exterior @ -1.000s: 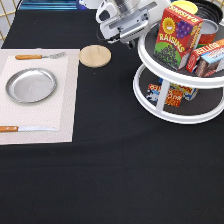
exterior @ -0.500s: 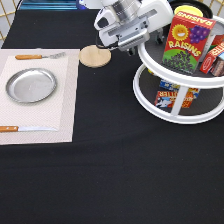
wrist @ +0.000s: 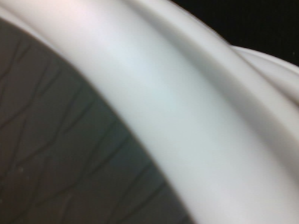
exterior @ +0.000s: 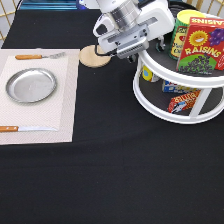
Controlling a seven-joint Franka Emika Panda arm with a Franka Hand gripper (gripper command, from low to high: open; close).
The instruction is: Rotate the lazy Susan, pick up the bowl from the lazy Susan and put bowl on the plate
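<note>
The lazy Susan point(exterior: 150, 107) stands at the exterior view's right, white with dark tray surfaces. My gripper point(exterior: 135, 54) is at the left edge of its top tier, against the white rim. The wrist view shows only that white rim point(wrist: 183, 100) and the dark grey tray surface point(wrist: 48, 150) from very close. The black bowl shows only in part, at the exterior view's top edge. The silver plate point(exterior: 31, 85) lies empty on a pale placemat point(exterior: 67, 100) at the exterior view's left, well apart from the gripper.
A raisins box point(exterior: 204, 46) and a can point(exterior: 181, 30) stand on the top tier. Small packets point(exterior: 180, 100) lie on the lower tier. A round wooden disc point(exterior: 92, 56) lies left of the gripper. A fork point(exterior: 37, 56) and a knife point(exterior: 25, 128) flank the plate.
The turntable has turned: the raisins box has swung toward the exterior view's right and the lower-tier packets have shifted. The gripper has moved along the top tier's left rim, at the same height.
</note>
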